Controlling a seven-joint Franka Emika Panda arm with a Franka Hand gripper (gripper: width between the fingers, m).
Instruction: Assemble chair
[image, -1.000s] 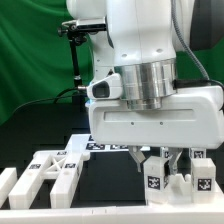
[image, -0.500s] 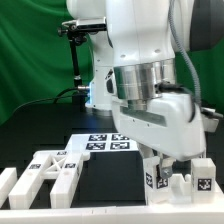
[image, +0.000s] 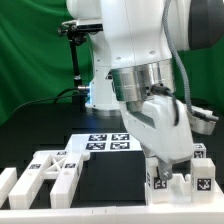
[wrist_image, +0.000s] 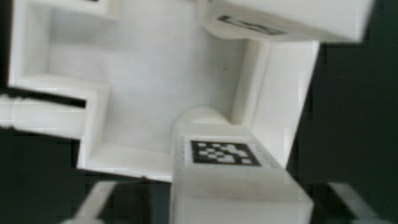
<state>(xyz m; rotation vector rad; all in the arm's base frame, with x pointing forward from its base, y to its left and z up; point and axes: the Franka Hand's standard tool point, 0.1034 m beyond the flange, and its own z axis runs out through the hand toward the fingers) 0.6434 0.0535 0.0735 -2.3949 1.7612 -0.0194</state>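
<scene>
White chair parts lie along the table's front. At the exterior view's right stand two tagged upright white blocks. My gripper hangs turned just above the nearer one, one grey fingertip showing below the hand. In the wrist view a tagged white post rises from a broad notched white part and runs between my fingers. My gripper straddles the post. A dark gap shows beside one finger, so it looks open.
More white chair parts and a white bar lie at the exterior view's left front. The marker board lies flat behind them. A green curtain and a black stand are at the back.
My wrist has turned over the right-hand blocks. The block at my gripper has turned in place; the other has stayed where it was.
</scene>
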